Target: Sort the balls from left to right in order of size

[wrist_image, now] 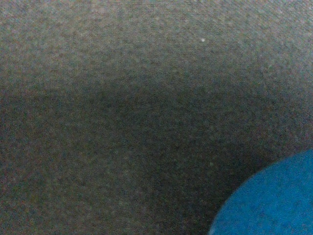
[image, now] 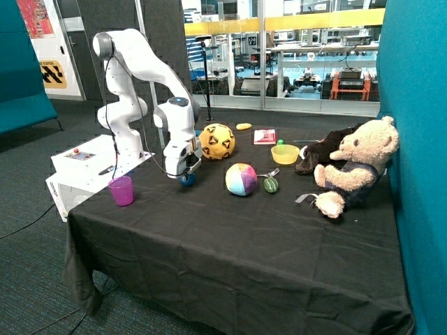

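Note:
A small blue ball (image: 187, 179) sits right under my gripper (image: 186, 172), at the table's surface and close to the purple cup's side of the cloth. In the wrist view only an edge of the blue ball (wrist_image: 269, 200) shows, against the black cloth (wrist_image: 122, 122). A large yellow patterned ball (image: 217, 142) lies just behind the gripper. A mid-sized multicoloured ball (image: 241, 179) lies beside the blue one, toward the bear. A small green ball (image: 271, 185) lies next to the multicoloured one.
A purple cup (image: 121, 190) stands near the table's corner by the robot base. A yellow bowl (image: 285, 154), a pink book (image: 265, 136) and a small yellow object (image: 243, 126) lie at the back. A teddy bear (image: 356, 167) and a dark soft toy (image: 325, 150) sit by the teal wall.

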{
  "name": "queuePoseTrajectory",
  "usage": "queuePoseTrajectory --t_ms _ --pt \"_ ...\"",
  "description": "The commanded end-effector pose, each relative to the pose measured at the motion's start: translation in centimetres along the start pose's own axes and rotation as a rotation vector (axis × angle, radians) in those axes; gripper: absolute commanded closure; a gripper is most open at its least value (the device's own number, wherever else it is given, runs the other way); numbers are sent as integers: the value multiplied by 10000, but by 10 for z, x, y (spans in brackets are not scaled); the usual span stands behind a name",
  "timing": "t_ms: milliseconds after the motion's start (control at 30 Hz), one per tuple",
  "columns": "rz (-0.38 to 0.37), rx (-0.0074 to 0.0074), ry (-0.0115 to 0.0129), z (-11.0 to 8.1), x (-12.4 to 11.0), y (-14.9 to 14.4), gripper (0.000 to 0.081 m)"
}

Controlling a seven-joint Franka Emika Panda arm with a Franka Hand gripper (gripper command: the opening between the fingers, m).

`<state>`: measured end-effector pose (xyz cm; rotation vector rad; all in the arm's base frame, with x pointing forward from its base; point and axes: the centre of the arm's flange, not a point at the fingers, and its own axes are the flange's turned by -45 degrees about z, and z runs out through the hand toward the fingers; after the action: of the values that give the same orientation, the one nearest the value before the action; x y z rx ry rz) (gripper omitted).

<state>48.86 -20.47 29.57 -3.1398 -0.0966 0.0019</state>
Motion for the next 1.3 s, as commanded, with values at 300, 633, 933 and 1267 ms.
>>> queuePoseTrajectory --t_ms 300,633,933,1267 --pt "24 -3 12 -3 -14 2 51" --pt "-98 -3 12 -14 -17 -1 56" --pt "-262 -3 12 -25 -16 -5 54" --pt "-463 -3 12 -44 -4 -11 64"
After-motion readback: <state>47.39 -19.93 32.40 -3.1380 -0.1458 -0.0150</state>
